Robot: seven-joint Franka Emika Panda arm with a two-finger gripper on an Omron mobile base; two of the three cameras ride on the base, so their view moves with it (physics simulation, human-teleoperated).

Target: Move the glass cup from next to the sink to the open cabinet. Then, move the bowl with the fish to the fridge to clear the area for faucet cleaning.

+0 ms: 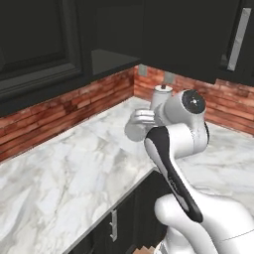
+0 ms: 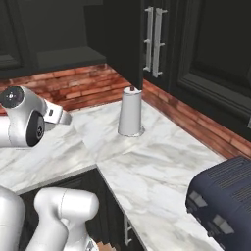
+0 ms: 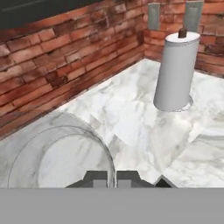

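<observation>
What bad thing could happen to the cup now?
The gripper pinches only the thin wall of the glass cup, so the cup might slip or tilt out. The paper towel roll stands close by, and a swinging arm could knock it. The cup could also bump the open cabinet going up.

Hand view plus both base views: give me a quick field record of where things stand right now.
end effector: shut on glass cup rim
glass cup: held, translucent, above the counter
paper towel roll: upright in the counter corner
open cabinet: above the brick wall, shelf bare
toaster: on the counter, at right
counter: white marble
</observation>
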